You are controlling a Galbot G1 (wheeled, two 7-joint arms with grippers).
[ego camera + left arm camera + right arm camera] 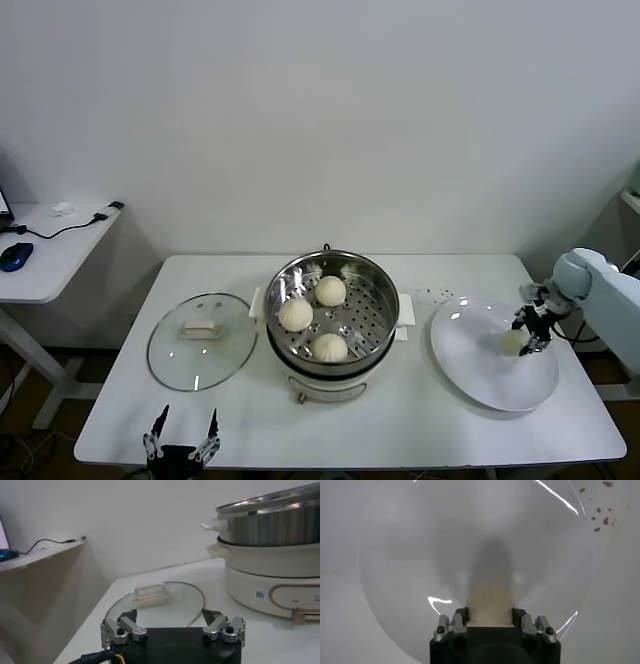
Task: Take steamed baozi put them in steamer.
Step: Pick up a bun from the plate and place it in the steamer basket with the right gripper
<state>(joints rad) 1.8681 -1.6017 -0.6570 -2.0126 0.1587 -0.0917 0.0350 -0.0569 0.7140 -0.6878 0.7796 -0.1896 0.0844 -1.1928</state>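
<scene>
Three steamed baozi (pixel 331 290) (pixel 295 315) (pixel 330 347) lie in the shiny steamer (pixel 375 275) at the table's middle. A further baozi (pixel 514 342) rests on the white plate (pixel 480 375) at the right. My right gripper (pixel 527 330) reaches down over the plate, and its fingers press both sides of that bun. In the right wrist view the cream bun (pixel 489 602) fills the gap of the right gripper (pixel 490 616). My left gripper (pixel 181 432) is parked open near the table's front left edge, holding nothing.
A round glass lid (pixel 200 340) with a white handle lies flat left of the steamer, just beyond the left gripper (pixel 172 622). Dark crumbs (pixel 440 294) dot the table behind the plate. A side desk (pixel 50 250) with a cable and mouse stands at the far left.
</scene>
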